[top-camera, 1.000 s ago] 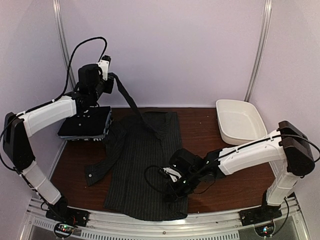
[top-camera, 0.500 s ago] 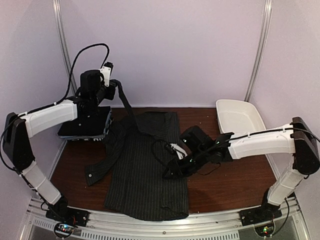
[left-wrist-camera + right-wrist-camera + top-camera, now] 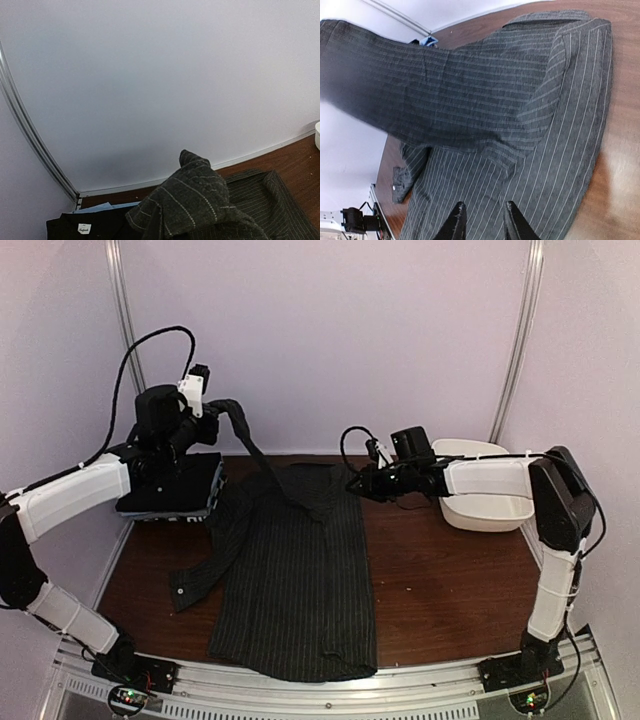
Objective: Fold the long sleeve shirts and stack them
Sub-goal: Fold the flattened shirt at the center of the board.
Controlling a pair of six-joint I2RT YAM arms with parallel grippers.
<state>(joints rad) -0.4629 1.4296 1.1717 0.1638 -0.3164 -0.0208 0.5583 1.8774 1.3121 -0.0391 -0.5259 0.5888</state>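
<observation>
A charcoal pinstriped long sleeve shirt [image 3: 295, 570] lies spread flat along the middle of the table. My left gripper [image 3: 214, 412] is raised over the back left, shut on the end of the shirt's right sleeve [image 3: 255, 450], which hangs taut down to the body. The left wrist view shows that bunched sleeve [image 3: 195, 200] hiding the fingers. A second shirt, folded [image 3: 170, 490], lies under the left arm, its label [image 3: 83, 228] showing. My right gripper [image 3: 355, 485] hovers by the collar's right edge, open and empty [image 3: 482, 222] above the striped cloth [image 3: 560, 150].
A white plastic tub [image 3: 490, 502] stands at the back right, just behind the right forearm. The shirt's other sleeve, ending in a cuff [image 3: 185, 590], trails toward the front left. Bare brown table [image 3: 450, 580] lies to the right of the shirt. Walls close in the back and sides.
My right gripper left the shirt's lower right edge, opened, and swung back to the collar. The left gripper drew the held sleeve slightly toward the front.
</observation>
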